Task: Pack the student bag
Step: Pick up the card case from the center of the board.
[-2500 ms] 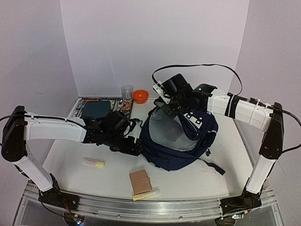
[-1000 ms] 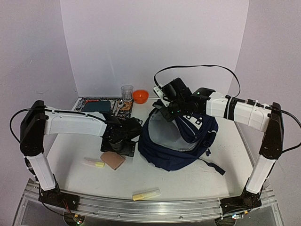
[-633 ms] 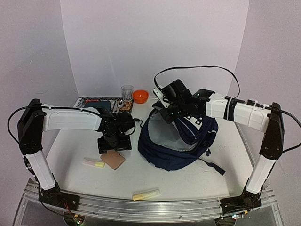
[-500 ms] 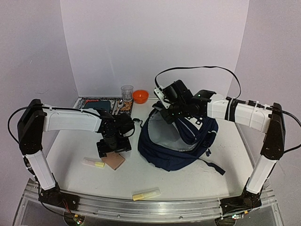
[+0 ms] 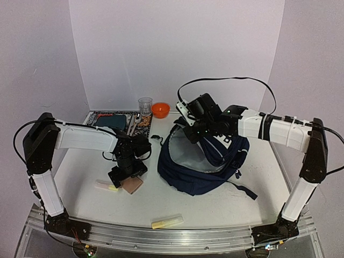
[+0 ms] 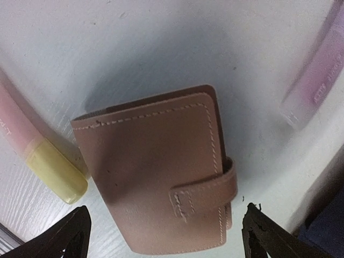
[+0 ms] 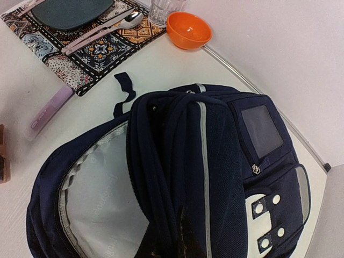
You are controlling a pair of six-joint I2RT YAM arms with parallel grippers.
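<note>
The student bag (image 5: 207,164) is a navy backpack lying right of centre, its mouth open to a grey lining (image 7: 97,199). My right gripper (image 5: 194,130) is shut on the bunched fabric at the bag's upper rim (image 7: 180,236) and holds it up. A tan wallet (image 6: 156,177) with a strap closure lies flat left of the bag (image 5: 132,185). Just above the wallet hangs my left gripper (image 6: 166,239), open, with one fingertip on either side of it (image 5: 124,173). Whether the fingertips (image 6: 72,236) touch the table is not visible.
A pink-and-yellow highlighter (image 5: 106,186) lies just left of the wallet. A yellow one (image 5: 166,221) sits near the front edge, and a purple one (image 7: 51,113) lies between placemat and bag. At the back stand a patterned placemat (image 5: 92,119) with a teal plate, a glass (image 5: 145,105) and an orange bowl (image 5: 160,110).
The wallet, near the front edge in the oldest frame, now lies left of the bag. My left gripper has swung from beside the bag down over it. The right gripper keeps hold.
</note>
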